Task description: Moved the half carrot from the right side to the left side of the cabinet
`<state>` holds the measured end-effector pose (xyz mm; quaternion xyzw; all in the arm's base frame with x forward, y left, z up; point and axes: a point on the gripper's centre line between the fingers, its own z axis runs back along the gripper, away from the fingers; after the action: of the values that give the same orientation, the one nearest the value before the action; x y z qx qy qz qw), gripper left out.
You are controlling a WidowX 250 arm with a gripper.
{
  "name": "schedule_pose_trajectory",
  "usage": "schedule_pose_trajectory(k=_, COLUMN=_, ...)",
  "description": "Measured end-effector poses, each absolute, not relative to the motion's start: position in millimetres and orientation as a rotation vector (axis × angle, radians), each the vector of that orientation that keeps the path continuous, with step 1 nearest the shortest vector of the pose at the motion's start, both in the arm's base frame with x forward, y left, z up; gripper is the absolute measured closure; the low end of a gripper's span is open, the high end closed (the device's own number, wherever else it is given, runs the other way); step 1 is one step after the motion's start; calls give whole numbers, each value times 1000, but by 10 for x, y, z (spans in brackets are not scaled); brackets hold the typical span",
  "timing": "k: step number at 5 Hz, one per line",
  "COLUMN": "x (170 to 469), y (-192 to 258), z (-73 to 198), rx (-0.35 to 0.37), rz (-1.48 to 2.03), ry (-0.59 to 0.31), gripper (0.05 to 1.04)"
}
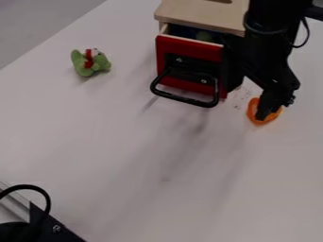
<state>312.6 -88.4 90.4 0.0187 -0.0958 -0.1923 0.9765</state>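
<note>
at frame right the gripper (268, 113) is at the half carrot (252, 110), likely for grasping, though whether spread or pinching i cannot tell; next, lift it leftward.

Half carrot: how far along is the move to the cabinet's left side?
Done: the hand is down at the half carrot. In progress: the grasp, though I can't tell whether it has hold. Left: the whole carry, since the carrot is right of the cabinet, then release on the side with the green toy.
</note>
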Motion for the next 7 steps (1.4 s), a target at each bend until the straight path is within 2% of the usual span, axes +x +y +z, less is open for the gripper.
schedule_pose_trajectory(k=2, x=3657, y=-1059, z=599, rx=12, rz=-418, ry=-223, gripper=94)
schedule_pose_trajectory(k=3, x=3856, y=-1095, z=466, rx=29, rz=-437, ry=-229, gripper=94)
schedule_pose_trajectory(k=5, x=3963, y=-940, z=196, rx=66, rz=-459, ry=-204, gripper=94)
schedule_pose_trajectory(k=6, x=3919, y=-950, z=187, rx=80, rz=-468, ry=-179, gripper=124)
schedule_pose_trajectory(k=7, x=3847, y=-956, z=127, rx=80, rz=-473, ry=-158, gripper=376)
